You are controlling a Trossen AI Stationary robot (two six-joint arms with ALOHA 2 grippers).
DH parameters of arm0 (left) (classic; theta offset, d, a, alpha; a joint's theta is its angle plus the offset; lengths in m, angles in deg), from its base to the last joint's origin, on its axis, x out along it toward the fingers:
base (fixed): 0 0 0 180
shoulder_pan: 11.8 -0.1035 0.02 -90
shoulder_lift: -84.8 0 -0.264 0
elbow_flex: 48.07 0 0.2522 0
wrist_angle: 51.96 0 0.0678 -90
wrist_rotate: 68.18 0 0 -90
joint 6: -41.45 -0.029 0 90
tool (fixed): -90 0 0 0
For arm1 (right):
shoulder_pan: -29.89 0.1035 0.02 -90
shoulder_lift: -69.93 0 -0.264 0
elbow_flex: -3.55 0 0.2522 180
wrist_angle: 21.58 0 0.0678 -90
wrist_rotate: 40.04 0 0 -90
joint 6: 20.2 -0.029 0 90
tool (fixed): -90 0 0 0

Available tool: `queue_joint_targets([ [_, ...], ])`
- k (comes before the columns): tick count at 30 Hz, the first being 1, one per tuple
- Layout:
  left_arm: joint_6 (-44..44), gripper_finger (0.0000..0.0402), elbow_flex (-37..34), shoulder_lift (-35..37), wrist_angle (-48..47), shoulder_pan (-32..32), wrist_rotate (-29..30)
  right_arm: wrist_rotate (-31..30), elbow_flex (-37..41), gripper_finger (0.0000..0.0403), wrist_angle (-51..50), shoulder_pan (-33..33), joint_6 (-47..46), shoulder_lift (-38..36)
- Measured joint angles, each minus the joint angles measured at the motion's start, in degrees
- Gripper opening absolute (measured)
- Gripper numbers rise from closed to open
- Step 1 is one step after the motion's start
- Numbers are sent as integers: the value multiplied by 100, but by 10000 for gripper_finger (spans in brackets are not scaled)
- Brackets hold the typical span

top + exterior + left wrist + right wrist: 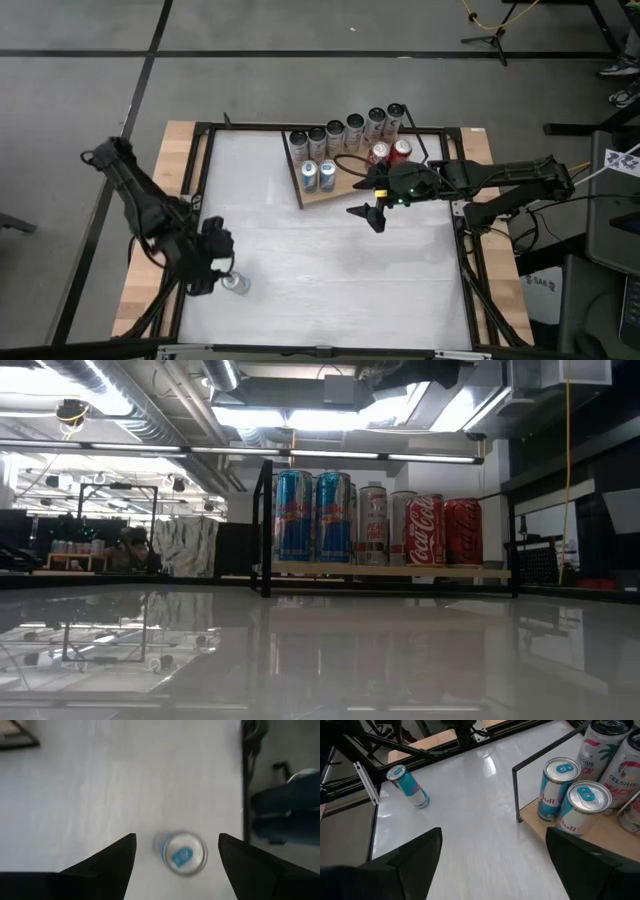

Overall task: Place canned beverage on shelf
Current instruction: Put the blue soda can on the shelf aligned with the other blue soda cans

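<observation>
A blue and silver beverage can (236, 283) stands upright on its base on the white tabletop, near the front left corner. In the left wrist view its top (183, 853) shows between and below my fingers. My left gripper (177, 839) hovers open above it, slanting down, touching nothing. The shelf (345, 190), a light wooden board with a thin black wire frame, lies at the far centre. It carries two blue cans (570, 800), two red cans (445, 530) and several pale cans. My right gripper (372, 214) hangs open just in front of the shelf.
Black frame rails (200, 180) border the tabletop on all sides, over a wooden base. Open white tabletop (330, 260) lies between the lone can and the shelf. The shelf's upright wire corner (515, 795) stands close to my right gripper.
</observation>
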Motion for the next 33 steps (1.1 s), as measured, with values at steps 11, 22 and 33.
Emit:
queue_joint_targets([
  [11, 943, 275, 24, -608, -512, 677, 379, -1, 1, 347, 0, -1, 0, 0],
  [22, 1349, 275, 24, -828, -400, 881, 50, -2, 2, 347, 0, -2, 0, 0],
  [33, 1700, 275, 24, -827, -114, 879, 19, -2, 2, 347, 0, -2, -2, 0],
])
